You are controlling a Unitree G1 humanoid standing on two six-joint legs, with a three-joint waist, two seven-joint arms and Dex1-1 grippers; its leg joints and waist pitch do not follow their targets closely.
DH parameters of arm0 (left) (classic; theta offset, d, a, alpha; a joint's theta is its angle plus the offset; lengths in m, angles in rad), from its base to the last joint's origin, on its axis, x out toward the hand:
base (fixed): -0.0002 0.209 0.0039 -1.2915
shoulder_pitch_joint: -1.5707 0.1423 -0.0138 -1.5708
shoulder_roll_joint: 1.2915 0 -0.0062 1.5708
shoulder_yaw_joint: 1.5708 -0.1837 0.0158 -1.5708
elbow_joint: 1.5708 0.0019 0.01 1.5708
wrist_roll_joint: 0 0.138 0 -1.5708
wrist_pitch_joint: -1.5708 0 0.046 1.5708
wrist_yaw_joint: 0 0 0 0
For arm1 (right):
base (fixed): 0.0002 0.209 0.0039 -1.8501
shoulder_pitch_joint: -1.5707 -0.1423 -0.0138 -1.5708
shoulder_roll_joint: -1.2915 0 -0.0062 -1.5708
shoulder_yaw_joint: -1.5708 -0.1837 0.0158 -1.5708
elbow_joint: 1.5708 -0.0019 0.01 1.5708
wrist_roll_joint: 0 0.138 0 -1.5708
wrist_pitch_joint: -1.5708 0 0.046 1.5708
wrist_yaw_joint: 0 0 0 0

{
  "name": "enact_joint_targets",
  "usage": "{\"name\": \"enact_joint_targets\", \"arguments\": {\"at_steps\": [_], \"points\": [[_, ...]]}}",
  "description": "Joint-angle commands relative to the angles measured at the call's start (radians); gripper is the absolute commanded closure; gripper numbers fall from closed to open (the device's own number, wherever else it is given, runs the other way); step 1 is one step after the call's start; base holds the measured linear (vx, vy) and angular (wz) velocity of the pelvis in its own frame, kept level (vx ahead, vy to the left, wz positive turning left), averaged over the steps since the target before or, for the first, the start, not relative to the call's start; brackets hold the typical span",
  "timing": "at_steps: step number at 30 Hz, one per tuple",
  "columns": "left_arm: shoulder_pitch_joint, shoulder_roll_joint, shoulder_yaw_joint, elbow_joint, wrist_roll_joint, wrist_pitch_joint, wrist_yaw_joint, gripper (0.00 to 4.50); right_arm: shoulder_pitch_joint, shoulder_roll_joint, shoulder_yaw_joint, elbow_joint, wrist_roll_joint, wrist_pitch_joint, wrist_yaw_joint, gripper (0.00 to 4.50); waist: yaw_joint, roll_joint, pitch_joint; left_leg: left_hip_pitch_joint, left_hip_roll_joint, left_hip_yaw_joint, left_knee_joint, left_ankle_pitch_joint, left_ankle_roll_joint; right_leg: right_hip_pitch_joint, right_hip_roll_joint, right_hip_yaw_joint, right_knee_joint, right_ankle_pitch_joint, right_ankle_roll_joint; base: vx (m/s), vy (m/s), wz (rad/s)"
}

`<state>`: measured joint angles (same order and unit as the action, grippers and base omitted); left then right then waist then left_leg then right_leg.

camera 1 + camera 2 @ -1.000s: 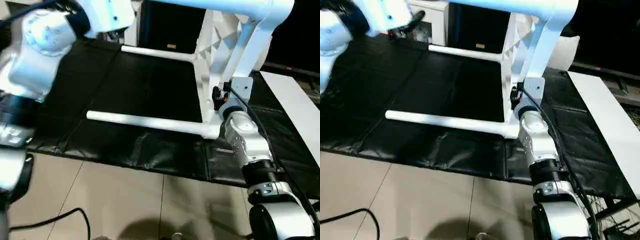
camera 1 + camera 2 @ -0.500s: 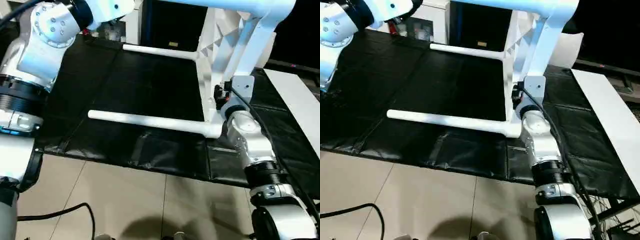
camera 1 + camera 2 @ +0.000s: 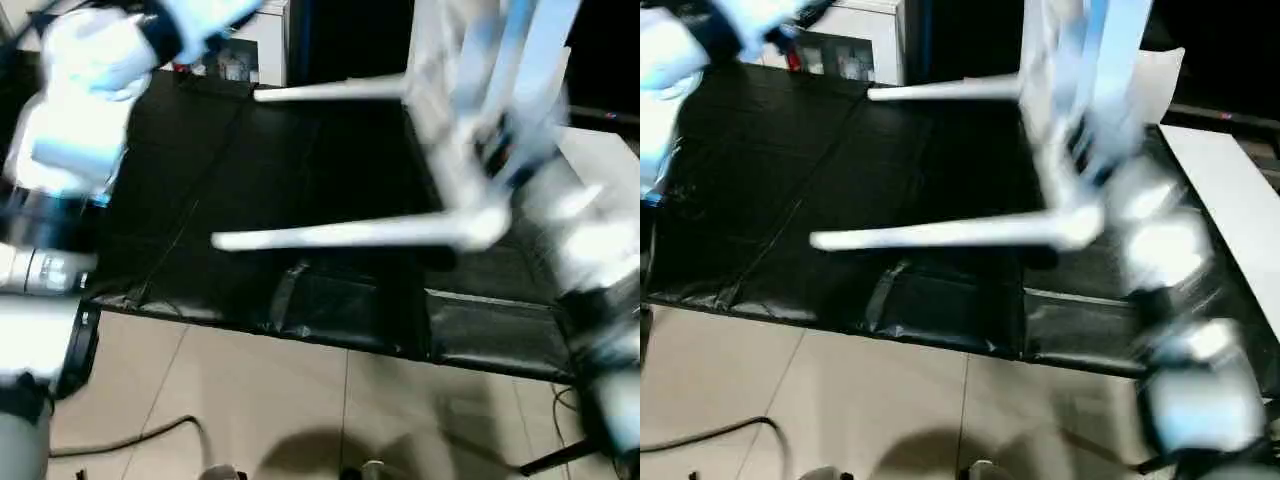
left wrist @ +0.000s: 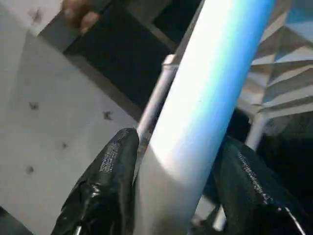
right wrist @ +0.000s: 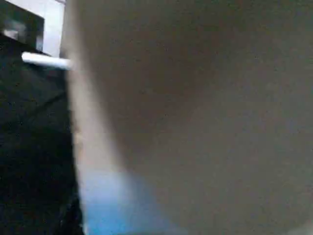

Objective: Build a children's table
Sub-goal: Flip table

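The table is held on its side above the black mat, its ribbed underside turned toward the left, so that the fitted legs can be reached. Two lower legs jut out level over the mat. An upper leg is pinched between the two black fingers of the left pincer (probably to steady or turn the whole piece). The right arm is pressed close against the table; whether its pincer is spread cannot be told.

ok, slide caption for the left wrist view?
Left gripper clamped on a white table leg, ribbed tabletop underside behind.
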<state>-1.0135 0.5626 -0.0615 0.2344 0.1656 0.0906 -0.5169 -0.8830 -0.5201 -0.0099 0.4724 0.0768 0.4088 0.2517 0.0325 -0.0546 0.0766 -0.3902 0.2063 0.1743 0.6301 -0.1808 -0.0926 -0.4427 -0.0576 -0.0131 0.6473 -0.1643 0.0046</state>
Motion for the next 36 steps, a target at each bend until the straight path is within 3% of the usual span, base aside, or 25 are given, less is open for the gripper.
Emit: {"name": "enact_joint_targets", "arguments": {"at_steps": [1, 4, 7, 9, 11, 14, 16, 17, 19, 20, 21, 23, 24, 25, 26, 27, 28, 29, 30, 31, 32, 33, 34, 35, 36], "points": [[0.097, -0.035, 0.028, 0.004, -0.1, 0.135, -0.023, 2.3, -0.098, -0.057, 0.019, -0.06, -0.012, -0.003, 0.112, 2.52, 0.001, -0.017, -0.084, 0.007, -0.002, 0.013, -0.054, -0.143, -0.014, 0.07, -0.039, 0.025, -0.07, -0.231, -0.177, 0.0, 0.0, 0.0], [0.222, -0.042, 0.081, -0.104, -0.113, 0.229, -0.015, 2.33, -0.201, -0.151, 0.081, -0.031, -0.038, 0.037, 0.265, 2.52, -0.004, -0.017, -0.079, 0.009, 0.001, 0.011, -0.055, -0.194, -0.02, 0.064, -0.037, 0.021, -0.078, -0.321, -0.164, 0.0, 0.0, 0.0], [0.299, -0.064, 0.108, -0.167, -0.134, 0.284, -0.004, 2.43, -0.25, -0.186, 0.103, -0.038, -0.021, 0.046, 0.369, 2.52, -0.007, -0.012, -0.072, 0.018, 0.004, 0.01, -0.054, -0.261, -0.019, 0.047, -0.034, 0.019, -0.087, -0.399, -0.152, 0.0, 0.0, 0.0], [0.337, -0.076, 0.114, -0.192, -0.14, 0.307, 0.009, 2.53, -0.273, -0.188, 0.101, -0.051, 0.001, 0.045, 0.411, 1.96, -0.005, -0.006, -0.071, 0.023, 0.003, 0.009, -0.055, -0.298, -0.027, 0.038, -0.033, 0.018, -0.094, -0.437, -0.133, 0.0, 0.0, 0.0], [0.357, -0.084, 0.116, -0.206, -0.143, 0.322, 0.02, 2.63, -0.283, -0.179, 0.094, -0.062, 0.02, 0.035, 0.433, 1.78, -0.008, -0.009, -0.069, 0.031, 0.004, 0.003, -0.056, -0.377, -0.038, 0.028, -0.029, 0.012, -0.102, -0.5, -0.107, 0.0, 0.0, 0.0], [0.366, -0.1, 0.12, -0.225, -0.145, 0.346, 0.037, 2.71, -0.283, -0.173, 0.098, -0.059, 0.029, -0.005, 0.476, 1.39, -0.013, -0.007, -0.068, 0.037, 0.0, -0.004, -0.053, -0.436, -0.04, 0.019, -0.029, 0.004, -0.113, -0.589, -0.073, -0.018, 0.004, 0.02], [0.367, -0.111, 0.121, -0.234, -0.14, 0.361, 0.05, 2.76, -0.277, -0.173, 0.107, -0.047, 0.024, -0.052, 0.504, 1.24, -0.019, -0.007, -0.065, 0.05, -0.005, -0.009, -0.043, -0.498, -0.041, 0.004, -0.027, -0.009, -0.131, -0.668, -0.044, -0.061, 0.013, 0.05], [0.366, -0.114, 0.119, -0.235, -0.136, 0.37, 0.057, 2.77, -0.265, -0.18, 0.122, -0.036, 0.004, -0.124, 0.523, 1.15, -0.019, -0.002, -0.065, 0.049, -0.004, -0.015, -0.046, -0.517, -0.041, 0.006, -0.028, -0.016, -0.134, -0.681, -0.034, -0.056, 0.024, 0.01], [0.368, -0.115, 0.117, -0.242, -0.136, 0.377, 0.063, 2.78, -0.258, -0.18, 0.119, -0.036, 0.003, -0.15, 0.532, 1.05, -0.026, 0.001, -0.065, 0.052, -0.004, -0.022, -0.048, -0.557, -0.034, 0.009, -0.029, -0.03, -0.142, -0.683, -0.03, -0.028, 0.012, 0.0], [0.37, -0.114, 0.112, -0.249, -0.134, 0.382, 0.065, 2.78, -0.248, -0.182, 0.117, -0.041, 0.001, -0.179, 0.547, 0.96, -0.031, 0.013, -0.06, 0.058, 0.0, -0.03, -0.052, -0.6, -0.032, 0.011, -0.032, -0.048, -0.152, -0.685, -0.032, 0.0, 0.0, 0.0], [0.371, -0.113, 0.108, -0.249, -0.131, 0.382, 0.064, 2.79, -0.236, -0.189, 0.124, -0.042, -0.008, -0.202, 0.555, 0.73, -0.039, 0.011, -0.06, 0.052, 0.002, -0.036, -0.058, -0.613, -0.031, 0.023, -0.034, -0.056, -0.154, -0.674, -0.032, 0.0, 0.0, 0.0], [0.371, -0.114, 0.104, -0.251, -0.13, 0.388, 0.067, 2.81, -0.213, -0.198, 0.126, -0.047, -0.019, -0.246, 0.563, 0.66, -0.054, 0.029, -0.053, 0.064, 0.021, -0.058, -0.087, -0.746, -0.033, 0.042, -0.032, -0.093, -0.157, -0.591, -0.058, 0.0, 0.0, 0.0], [0.371, -0.114, 0.104, -0.251, -0.13, 0.389, 0.067, 2.82, -0.213, -0.197, 0.124, -0.048, -0.018, -0.248, 0.563, 0.6, -0.058, 0.028, -0.053, 0.059, 0.026, -0.062, -0.098, -0.771, -0.031, 0.055, -0.03, -0.101, -0.149, -0.561, -0.064, 0.0, 0.0, 0.0], [0.372, -0.115, 0.106, -0.253, -0.13, 0.392, 0.068, 2.83, -0.205, -0.184, 0.097, -0.053, 0.005, -0.267, 0.56, 0.52, -0.054, 0.045, -0.045, 0.039, 0.049, -0.062, -0.146, -0.856, -0.039, 0.087, -0.023, -0.116, -0.099, -0.466, -0.088, -0.06, 0.006, 0.02], [0.375, -0.114, 0.104, -0.251, -0.126, 0.391, 0.07, 2.83, -0.199, -0.151, 0.031, -0.061, 0.058, -0.296, 0.543, 0.4, -0.017, 0.049, -0.037, -0.022, 0.079, -0.041, -0.216, -0.894, -0.037, 0.143, -0.027, -0.097, 0.047, -0.335, -0.106, -0.113, -0.012, 0.1], [0.376, -0.114, 0.104, -0.251, -0.125, 0.39, 0.069, 2.84, -0.199, -0.143, 0.016, -0.065, 0.073, -0.298, 0.54, 0.28, 0.012, 0.051, -0.043, -0.036, 0.078, -0.013, -0.223, -0.891, -0.035, 0.153, -0.026, -0.086, 0.088, -0.279, -0.104, -0.113, -0.012, 0.1], [0.378, -0.113, 0.103, -0.251, -0.123, 0.389, 0.069, 2.84, -0.199, -0.13, -0.011, -0.071, 0.098, -0.3, 0.534, 0.2, 0.018, -0.004, -0.048, 0.014, 0.052, 0.019, -0.166, -0.766, -0.018, 0.094, -0.031, -0.017, 0.052, -0.518, -0.042, -0.091, -0.088, 0.12], [0.381, -0.111, 0.1, -0.251, -0.118, 0.386, 0.07, 2.84, -0.205, -0.103, -0.06, -0.074, 0.147, -0.298, 0.521, 0.13, -0.011, -0.063, -0.022, 0.197, -0.047, 0.016, 0.182, -0.442, -0.045, -0.154, -0.108, -0.066, -0.277, -1.289, 0.048, -0.025, -0.065, -0.04], [0.386, -0.106, 0.094, -0.25, -0.108, 0.376, 0.071, 2.84, -0.216, -0.066, -0.147, -0.083, 0.227, -0.293, 0.487, 0.05, -0.012, -0.038, -0.049, 0.144, -0.054, -0.029, 0.173, -0.273, -0.015, -0.097, -0.141, 0.008, -0.226, -1.285, 0.018, -0.025, -0.065, -0.04], [0.389, -0.104, 0.092, -0.251, -0.104, 0.373, 0.073, 2.84, -0.219, -0.055, -0.18, -0.084, 0.253, -0.3, 0.469, 0.05, 0.007, -0.047, -0.058, 0.024, -0.033, -0.058, 0.068, -0.198, 0.024, 0.072, -0.174, 0.027, -0.149, -1.042, -0.004, 0.047, 0.03, -0.24], [0.395, -0.099, 0.088, -0.251, -0.095, 0.366, 0.075, 2.87, -0.219, -0.041, -0.228, -0.087, 0.287, -0.304, 0.437, 0.02, 0.011, -0.017, -0.061, 0.083, -0.02, -0.045, -0.005, -0.35, -0.016, 0.019, -0.077, -0.034, -0.123, -0.816, -0.023, 0.0, 0.0, 0.0], [0.395, -0.099, 0.088, -0.251, -0.095, 0.366, 0.075, 2.91, -0.219, -0.041, -0.228, -0.087, 0.287, -0.304, 0.437, 0.0, 0.0, 0.007, -0.085, 0.09, -0.007, -0.056, -0.028, -0.381, -0.018, 0.035, -0.064, -0.037, -0.089, -0.602, -0.073, 0.0, 0.0, 0.0], [0.406, -0.085, 0.078, -0.256, -0.078, 0.353, 0.073, 2.91, -0.209, -0.034, -0.277, -0.092, 0.314, -0.307, 0.391, 0.0, -0.011, 0.019, -0.08, 0.058, 0.018, -0.062, -0.067, -0.358, -0.004, 0.071, -0.052, -0.04, -0.072, -0.274, -0.155, -0.127, -0.051, 0.11], [0.416, -0.067, 0.066, -0.265, -0.063, 0.329, 0.063, 2.94, -0.185, -0.032, -0.324, -0.104, 0.33, -0.299, 0.336, 0.0, -0.013, 0.014, -0.07, 0.062, 0.02, -0.054, -0.084, -0.402, 0.013, 0.073, -0.054, -0.041, -0.086, -0.207, -0.185, -0.079, 0.013, 0.05], [0.433, -0.054, 0.058, -0.297, -0.058, 0.326, 0.05, 2.94, -0.133, -0.032, -0.361, -0.134, 0.334, -0.274, 0.289, 0.0, -0.019, 0.003, -0.062, 0.067, 0.015, -0.048, -0.086, -0.455, 0.018, 0.067, -0.05, -0.045, -0.101, -0.272, -0.177, -0.079, 0.013, 0.05]]}}
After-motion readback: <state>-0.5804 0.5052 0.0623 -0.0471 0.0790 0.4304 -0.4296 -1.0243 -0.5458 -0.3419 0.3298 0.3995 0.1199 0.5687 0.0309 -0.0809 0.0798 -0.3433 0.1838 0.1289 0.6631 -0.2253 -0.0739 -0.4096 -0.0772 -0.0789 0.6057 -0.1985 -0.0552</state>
